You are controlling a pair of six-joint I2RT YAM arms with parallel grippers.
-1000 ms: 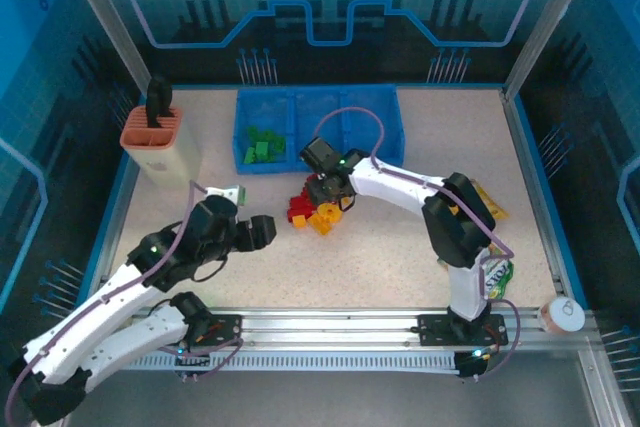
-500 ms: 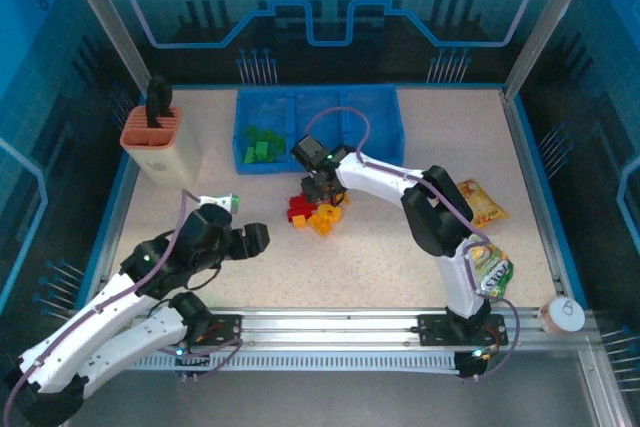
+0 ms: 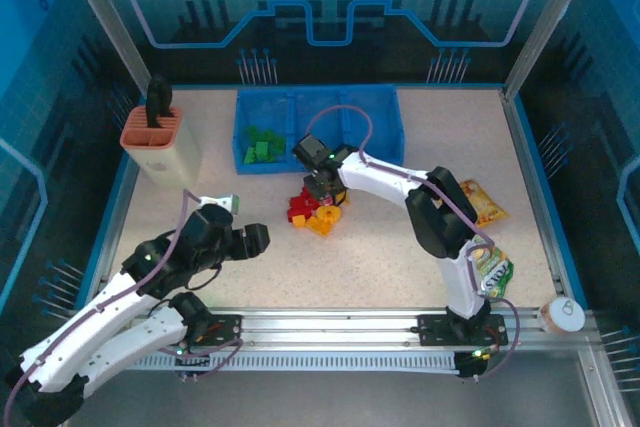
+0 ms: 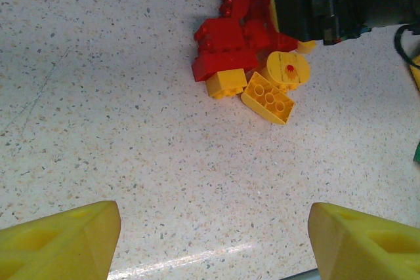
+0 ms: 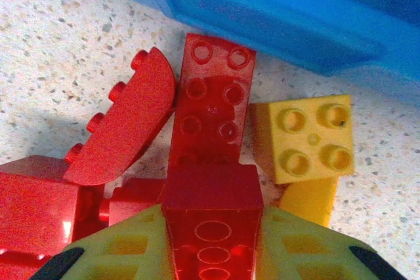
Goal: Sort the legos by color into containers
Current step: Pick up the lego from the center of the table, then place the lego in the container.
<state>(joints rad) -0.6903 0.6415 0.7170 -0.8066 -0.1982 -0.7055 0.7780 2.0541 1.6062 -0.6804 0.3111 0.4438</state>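
A pile of red and yellow legos lies on the table just in front of the blue tray. Several green legos sit in the tray's left container. My right gripper is down on the far side of the pile, shut on a red lego that fills the gap between its fingers. A yellow lego lies to its right, against the tray wall. My left gripper hangs open over bare table, nearer than the pile. Its wrist view shows red legos and yellow legos ahead.
A beige holder with an orange rim stands at the far left. A yellow snack bag lies at the right, another bag by the right arm's base. A small cup sits at the near right corner.
My right gripper moved slightly down onto the pile and its jaws closed on the red lego. The left arm drew back a little toward the near left.
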